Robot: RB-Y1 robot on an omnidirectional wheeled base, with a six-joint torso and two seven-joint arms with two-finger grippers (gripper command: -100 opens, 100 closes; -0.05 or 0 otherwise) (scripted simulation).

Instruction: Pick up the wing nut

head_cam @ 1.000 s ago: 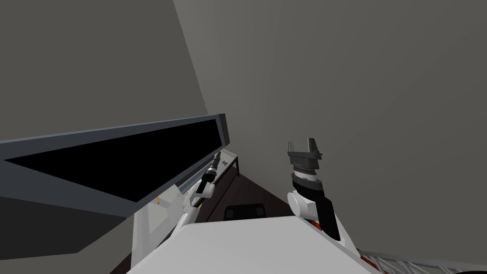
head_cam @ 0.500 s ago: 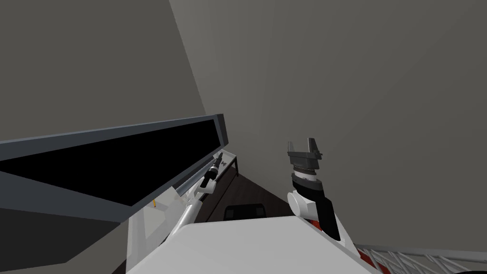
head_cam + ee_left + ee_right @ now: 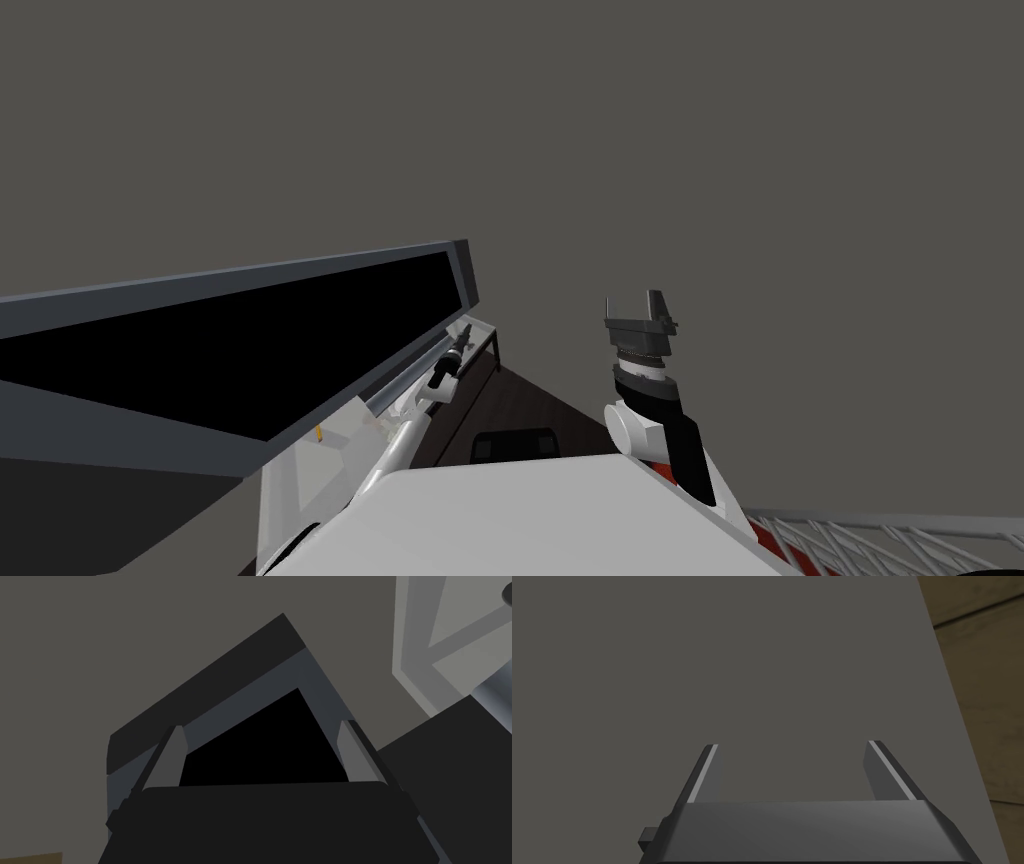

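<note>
Farther along the desk (image 3: 300, 480) reaches my left pincer (image 3: 262, 731), blades spread – right pincer (image 3: 792, 746) open too – and the wing nut, likely light and hard, wants pinching across its wings

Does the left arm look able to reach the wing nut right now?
Probably yes: the open left gripper is out over the table's far end, close by the small dark wing nut, with nothing seen between them.

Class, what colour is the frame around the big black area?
Dark blue-grey. The frame shows best in the head view.
</note>
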